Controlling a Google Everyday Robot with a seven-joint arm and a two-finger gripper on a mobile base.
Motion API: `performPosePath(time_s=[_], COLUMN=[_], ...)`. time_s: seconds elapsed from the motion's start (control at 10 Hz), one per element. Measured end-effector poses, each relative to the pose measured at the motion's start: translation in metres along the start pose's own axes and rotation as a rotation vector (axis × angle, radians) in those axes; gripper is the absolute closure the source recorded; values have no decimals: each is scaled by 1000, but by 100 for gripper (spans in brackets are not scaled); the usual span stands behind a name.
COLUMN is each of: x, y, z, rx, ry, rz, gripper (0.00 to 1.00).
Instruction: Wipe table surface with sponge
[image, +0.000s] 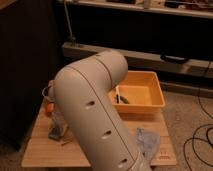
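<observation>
My big white arm (95, 105) fills the middle of the camera view and hides much of the low wooden table (45, 152). My gripper (54, 117) shows only partly past the arm's left edge, reaching down over the table's left part. Just below it a small blue-grey pad, likely the sponge (55, 132), moves with it. An orange thing (48, 106) sits beside the gripper; I cannot tell what it is.
An orange plastic bin (145, 90) stands at the table's back right with a mostly white utensil (120, 98) inside. A crumpled grey cloth (147, 141) lies at the front right. A dark cabinet is at the left, a shelf unit is behind, and cables lie on the floor at the right.
</observation>
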Motion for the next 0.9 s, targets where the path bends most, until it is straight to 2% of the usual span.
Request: performPosePath(time_s=[0.3,0.6,0.8,0.9], x=[22,47,51,46], y=[-4,22,45,51], z=[7,22,26,25], rx=[31,65,78,69], ry=[-5,5,-2,-8], rz=[-26,-102,-166,-190], gripper=[100,100,100,100])
